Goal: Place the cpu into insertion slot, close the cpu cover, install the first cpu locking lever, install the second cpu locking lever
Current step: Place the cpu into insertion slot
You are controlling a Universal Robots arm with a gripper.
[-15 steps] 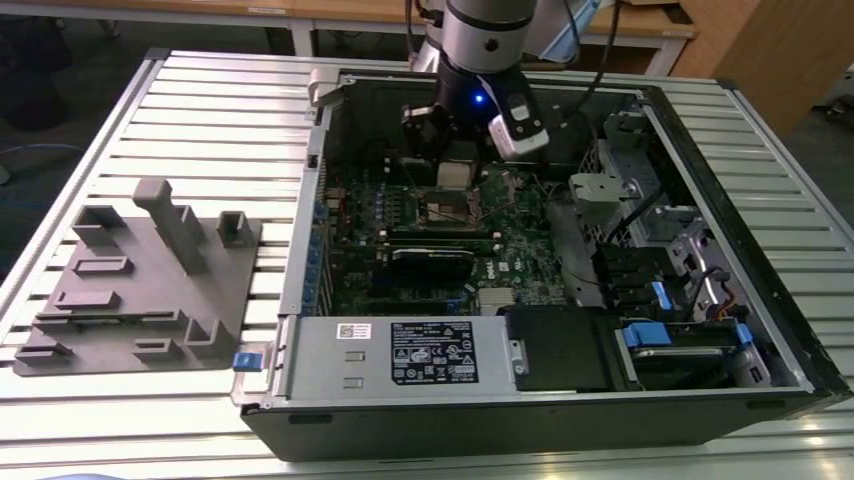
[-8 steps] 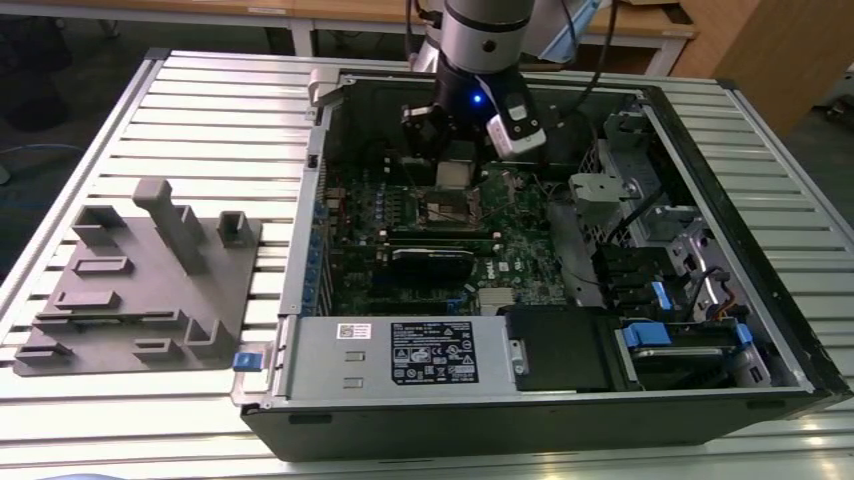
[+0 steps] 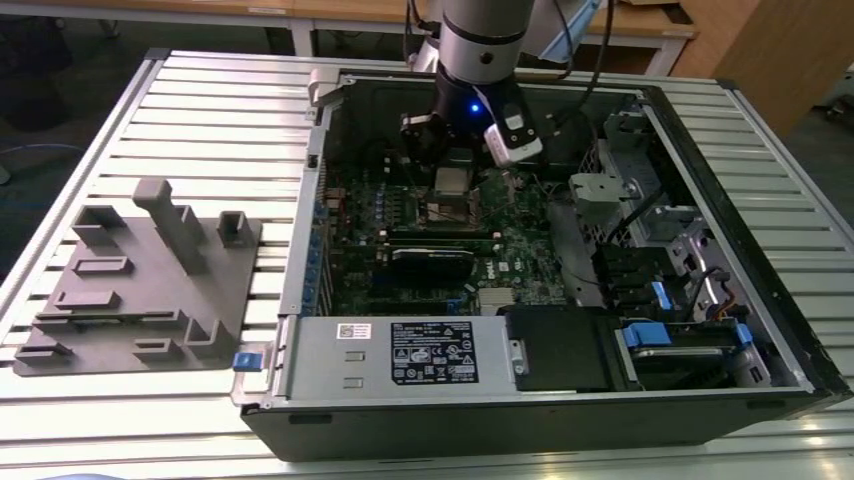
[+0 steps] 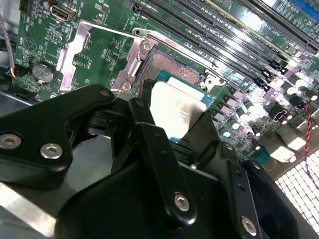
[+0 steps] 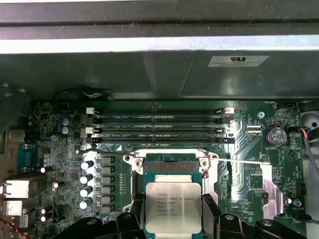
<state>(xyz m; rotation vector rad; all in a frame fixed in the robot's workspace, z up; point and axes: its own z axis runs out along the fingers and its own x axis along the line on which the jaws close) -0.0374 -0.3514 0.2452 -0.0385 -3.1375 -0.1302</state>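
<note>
The black two-fingered gripper (image 5: 173, 219) is clamped on the cpu (image 5: 173, 206), a small flat square chip with a dull silver-grey metal face. One black finger (image 5: 133, 219) presses each of two opposite edges of the chip. In the second wrist view the same grasp shows, the gripper (image 4: 172, 122) closed on the cpu (image 4: 174, 107).

The chip hangs over the insertion slot (image 5: 172, 165), the small square black socket with a silvery metal rim set into the green circuit board. It covers part of the slot and leaves a strip of the bare contact field (image 4: 174, 67) showing. Whether the chip touches the slot I cannot tell.

The cpu cover (image 4: 67, 55), a thin silvery square metal frame with a cut-out centre, lies swung open on the board just beside the slot. A thin wire locking lever (image 5: 246, 161) runs from the slot's corner across to the cover (image 5: 269, 181). Long black memory sockets (image 5: 159, 122) lie in parallel rows beyond the slot.

In the exterior view the gripper (image 3: 454, 168) reaches into the open black computer case (image 3: 747, 230), which lies on a ribbed metal counter (image 3: 200, 100).
</note>
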